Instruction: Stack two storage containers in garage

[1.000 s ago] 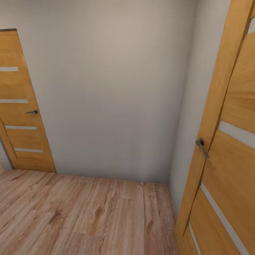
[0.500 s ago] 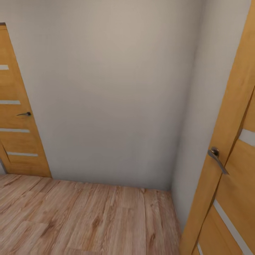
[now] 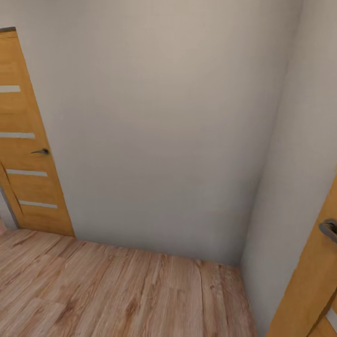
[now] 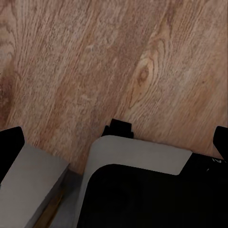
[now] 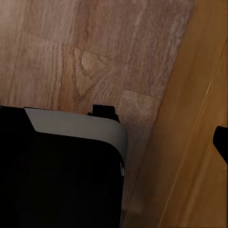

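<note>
Where the left gripper [image 4: 114,140] hangs over the light wood plank floor [image 4: 95,57], its two black fingertips [image 4: 10,145] sit at opposite edges of the left wrist view, spread wide apart with nothing between them. Beneath and between them lies the robot's rounded grey-and-black base [image 4: 142,185], and beyond the tips the planks run bare, with a dark oval knot in the grain.

On the right gripper [image 5: 114,137] one black fingertip [image 5: 221,141] shows at the edge of the right wrist view. The other cannot be made out against the dark base below, so I cannot tell whether this gripper is spread or closed. Just beside that fingertip an orange-brown wooden panel [image 5: 194,142] meets the plank floor along a slanting line. Whether the fingertip touches it cannot be told.

From the head view, ahead of both arms, a plain white-grey wall [image 3: 159,131] rises from the planks and meets a second wall in a corner towards the right arm's side. Off to the left arm's side stands an orange-brown wooden door with pale horizontal strips [image 3: 25,154] and a small dark metal lever handle [image 3: 41,151]. On the right arm's side the edge of a second orange-brown wooden door [image 3: 309,285] comes into the corner of the view, with a grey metal handle [image 3: 329,229] on it.
</note>
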You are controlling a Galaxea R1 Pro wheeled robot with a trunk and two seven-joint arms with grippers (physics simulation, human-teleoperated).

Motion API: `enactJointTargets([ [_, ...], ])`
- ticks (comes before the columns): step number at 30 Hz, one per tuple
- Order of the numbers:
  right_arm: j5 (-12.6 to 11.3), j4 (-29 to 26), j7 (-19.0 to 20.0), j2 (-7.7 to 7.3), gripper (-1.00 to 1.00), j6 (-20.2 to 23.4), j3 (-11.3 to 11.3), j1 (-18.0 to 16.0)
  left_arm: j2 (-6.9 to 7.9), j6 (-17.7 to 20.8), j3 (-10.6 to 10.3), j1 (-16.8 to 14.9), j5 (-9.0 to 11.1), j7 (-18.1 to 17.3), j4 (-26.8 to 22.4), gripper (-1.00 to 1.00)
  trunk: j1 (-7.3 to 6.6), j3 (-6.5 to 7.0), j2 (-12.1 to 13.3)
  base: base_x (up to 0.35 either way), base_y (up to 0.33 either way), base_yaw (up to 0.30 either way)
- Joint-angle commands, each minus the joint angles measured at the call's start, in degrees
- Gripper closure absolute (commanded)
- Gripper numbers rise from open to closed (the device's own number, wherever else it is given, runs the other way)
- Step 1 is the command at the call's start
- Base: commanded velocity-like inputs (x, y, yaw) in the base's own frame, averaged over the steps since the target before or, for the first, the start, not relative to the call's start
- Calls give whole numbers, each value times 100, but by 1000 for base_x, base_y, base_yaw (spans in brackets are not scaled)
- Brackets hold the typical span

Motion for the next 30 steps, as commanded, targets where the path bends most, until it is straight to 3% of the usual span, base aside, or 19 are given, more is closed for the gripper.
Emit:
enactJointTargets([
  [1, -56, 18, -3, 2, -100, -35, 49, -7, -1, -19, -12, -5, 38, 7, 5, -100, 3, -6, -3, 320, 0, 268],
  [30, -56, 18, -3, 2, -100, -43, 49, -7, -1, -19, -12, -5, 38, 7, 5, -100, 3, -6, -3, 320, 0, 268],
])
